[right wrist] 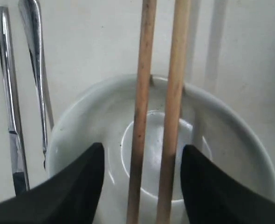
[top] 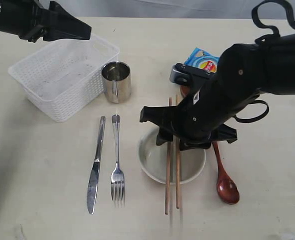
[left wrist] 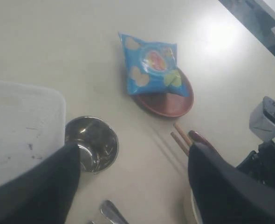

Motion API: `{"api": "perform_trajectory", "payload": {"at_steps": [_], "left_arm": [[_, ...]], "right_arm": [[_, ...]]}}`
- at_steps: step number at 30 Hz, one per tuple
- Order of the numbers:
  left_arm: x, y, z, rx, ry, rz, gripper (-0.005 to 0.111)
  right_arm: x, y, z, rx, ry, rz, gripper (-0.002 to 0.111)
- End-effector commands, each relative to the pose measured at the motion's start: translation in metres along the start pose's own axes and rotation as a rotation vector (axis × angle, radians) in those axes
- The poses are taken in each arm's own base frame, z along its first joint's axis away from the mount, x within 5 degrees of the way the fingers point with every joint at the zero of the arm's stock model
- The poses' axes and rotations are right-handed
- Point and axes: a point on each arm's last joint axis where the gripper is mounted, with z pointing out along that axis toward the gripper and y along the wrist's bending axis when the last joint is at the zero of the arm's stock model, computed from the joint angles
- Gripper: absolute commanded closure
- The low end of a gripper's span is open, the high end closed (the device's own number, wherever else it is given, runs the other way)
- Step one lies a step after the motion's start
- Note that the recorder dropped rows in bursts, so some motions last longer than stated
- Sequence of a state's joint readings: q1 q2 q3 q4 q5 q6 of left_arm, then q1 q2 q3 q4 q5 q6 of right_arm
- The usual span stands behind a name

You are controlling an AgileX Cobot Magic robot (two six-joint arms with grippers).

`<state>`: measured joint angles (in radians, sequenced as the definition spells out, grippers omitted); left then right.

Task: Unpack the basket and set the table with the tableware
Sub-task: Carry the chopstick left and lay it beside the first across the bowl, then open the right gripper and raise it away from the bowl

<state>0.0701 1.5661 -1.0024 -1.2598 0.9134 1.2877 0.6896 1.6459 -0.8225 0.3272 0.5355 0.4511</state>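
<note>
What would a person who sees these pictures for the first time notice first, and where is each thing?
The right gripper hangs with open jaws over the two chopsticks, which lie across the cream bowl. Farther back, a bright blue snack packet sits on the small red-brown plate. At the left of the exterior view, the white basket stands empty beside the steel cup.

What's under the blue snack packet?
The red-brown plate. The snack packet lies on it and covers part of it, leaving one edge showing. Anything else beneath the packet is hidden.
</note>
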Motion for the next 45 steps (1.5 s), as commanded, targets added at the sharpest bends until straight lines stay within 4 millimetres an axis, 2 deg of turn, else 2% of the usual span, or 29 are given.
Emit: {"api": "perform_trajectory", "payload": {"at_steps": [1,8,24,30,35,39,43,45], "left_arm": [[0.001,-0.004,0.000,0.015,0.001,0.012,0.045],[0.001,-0.004,0.000,0.015,0.001,0.014,0.045],[0.001,-0.004,0.000,0.014,0.002,0.016,0.045],[0.001,-0.004,0.000,0.014,0.004,0.017,0.045],[0.001,-0.004,0.000,0.014,0.004,0.017,0.045],[0.001,-0.004,0.000,0.014,0.004,0.017,0.045],[0.001,-0.004,0.000,0.014,0.004,0.017,0.045],[0.001,-0.004,0.000,0.014,0.004,0.020,0.045]], "right_arm": [[0.000,0.001,0.001,-0.007,0.000,0.007,0.059],[0.008,0.011,0.003,-0.020,0.004,-0.034,0.059],[0.008,0.010,0.003,-0.007,0.004,-0.085,0.059],[0.006,0.004,-0.005,0.024,-0.005,-0.132,0.059],[-0.001,-0.001,-0.021,0.028,-0.062,-0.156,0.059],[-0.009,-0.009,-0.043,0.035,-0.144,-0.190,0.059],[-0.030,-0.021,-0.071,0.076,-0.270,-0.226,0.059],[-0.047,-0.029,-0.085,0.101,-0.337,-0.217,0.059]]}}
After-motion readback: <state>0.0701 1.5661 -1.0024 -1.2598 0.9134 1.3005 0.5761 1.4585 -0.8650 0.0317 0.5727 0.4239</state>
